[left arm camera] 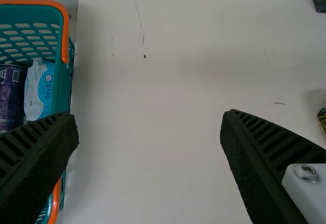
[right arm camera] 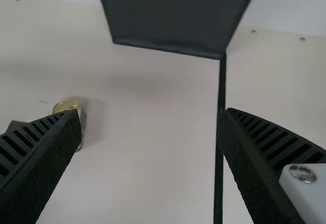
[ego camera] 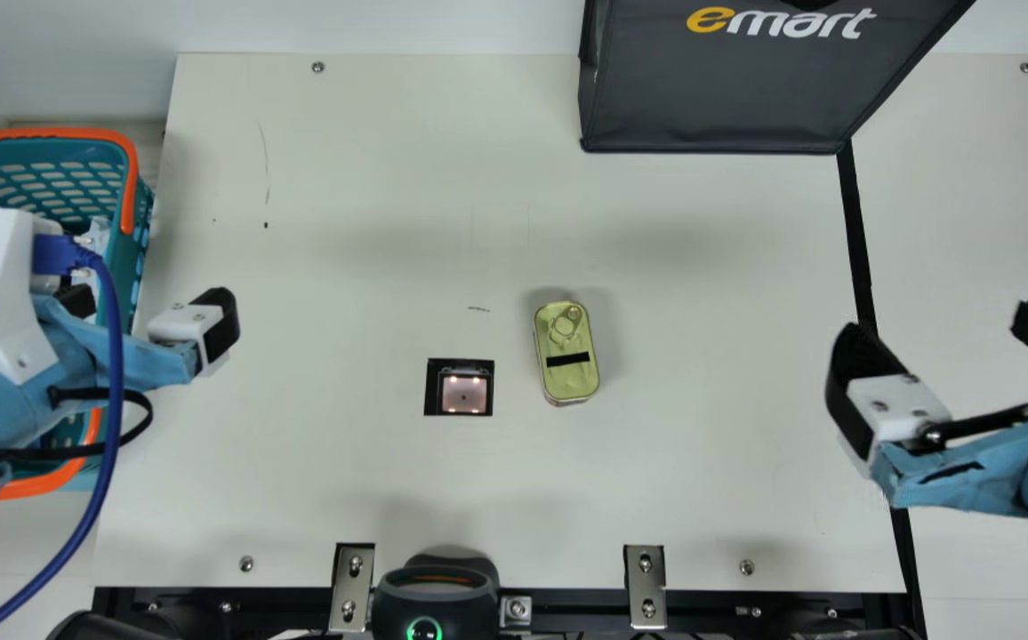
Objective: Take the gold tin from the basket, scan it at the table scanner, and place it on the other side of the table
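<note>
In the main view, I see the gold tin (ego camera: pixel 566 356) sitting on the pale counter (ego camera: pixel 345 489), ring-pull lid up, with a short black strip across it. The table scanner (ego camera: pixel 464 394) is set near it, between eight and nine o'clock from the tin, showing small lights. A black bag (ego camera: pixel 718 98) stands at one o'clock from the tin. Over at nine o'clock on the picture is the teal basket (ego camera: pixel 43 133) with its orange rim, and there the left hand (ego camera: pixel 151 311) hangs spread wide. At three o'clock the right hand (ego camera: pixel 943 331) is spread as well, over the black line (ego camera: pixel 854 240).

The left wrist view shows the left hand's ribbed fingers well apart, one of them across the basket's side. Inside the basket are a purple can (left arm camera: pixel 10 96) and a blue-and-white packet (left arm camera: pixel 38 89).

The right wrist view shows the right hand gaping too, the tin partly behind one finger.
</note>
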Robot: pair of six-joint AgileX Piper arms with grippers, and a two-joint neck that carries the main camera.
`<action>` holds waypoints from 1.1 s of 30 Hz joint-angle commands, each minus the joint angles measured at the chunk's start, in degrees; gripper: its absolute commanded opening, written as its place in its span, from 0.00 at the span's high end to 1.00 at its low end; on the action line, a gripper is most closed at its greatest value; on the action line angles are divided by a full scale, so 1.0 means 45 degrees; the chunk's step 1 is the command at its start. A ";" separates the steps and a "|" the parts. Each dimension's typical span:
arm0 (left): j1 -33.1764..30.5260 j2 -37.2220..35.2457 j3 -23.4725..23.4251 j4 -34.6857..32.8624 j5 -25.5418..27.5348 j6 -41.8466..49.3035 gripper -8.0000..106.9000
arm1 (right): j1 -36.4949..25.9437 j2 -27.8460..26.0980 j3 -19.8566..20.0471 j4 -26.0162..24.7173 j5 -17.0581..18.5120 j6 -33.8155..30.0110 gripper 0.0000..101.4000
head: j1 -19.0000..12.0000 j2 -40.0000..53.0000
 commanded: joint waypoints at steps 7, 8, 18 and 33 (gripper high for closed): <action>0.0000 0.0000 0.0000 0.0000 0.0000 0.0000 0.15 | 0.1498 0.0741 -0.0021 0.0832 -0.0008 -0.0453 0.06 | -0.0369 0.0020; 0.0000 0.0000 0.0000 0.0000 0.0000 0.0000 0.15 | 0.1657 0.0829 -0.0013 0.0935 -0.0013 -0.0516 0.06 | -0.0369 0.0020; 0.0000 0.0000 0.0000 0.0000 0.0000 0.0000 0.15 | 0.3195 0.1798 0.0193 0.1530 -0.0314 -0.0291 0.06 | -0.0369 0.0020; 0.0000 0.0000 0.0000 0.0000 0.0000 0.0000 0.15 | 0.6436 0.4673 0.0751 0.0071 -0.1965 0.3157 0.06 | -0.0369 0.0020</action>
